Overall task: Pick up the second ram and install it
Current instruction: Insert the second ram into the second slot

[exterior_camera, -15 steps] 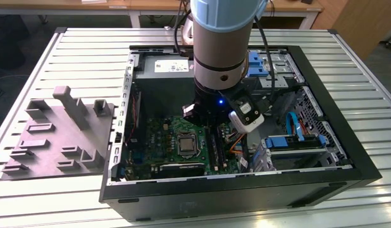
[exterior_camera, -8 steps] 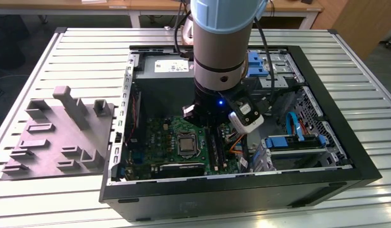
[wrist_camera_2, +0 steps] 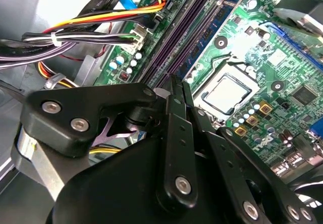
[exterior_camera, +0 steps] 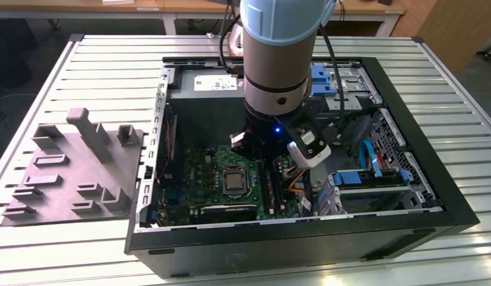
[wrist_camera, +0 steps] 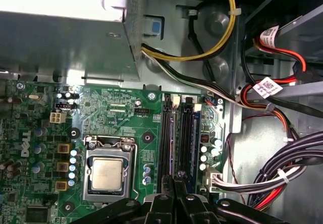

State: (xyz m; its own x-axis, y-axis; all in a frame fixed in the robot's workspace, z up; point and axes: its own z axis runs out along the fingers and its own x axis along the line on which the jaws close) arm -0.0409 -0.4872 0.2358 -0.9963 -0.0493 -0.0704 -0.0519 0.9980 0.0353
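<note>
Down inside the computer case (exterior_camera: 309, 238), over the green motherboard (wrist_camera: 121, 113), your gripper (wrist_camera_2: 179, 85) has its tips pinched narrow right at the memory slots (wrist_camera: 187, 133). The second ram (wrist_camera_2: 214, 24) lies blue along those slots, just ahead of the tips. Can't tell if they're touching it.

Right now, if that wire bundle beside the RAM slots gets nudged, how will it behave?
Likely floppy: the wire bundle is loose, curving strands. Probably moves as a group, since a white tie cinches several. Push gently; its ends plug into a white connector on the motherboard, so it may tug there.
</note>
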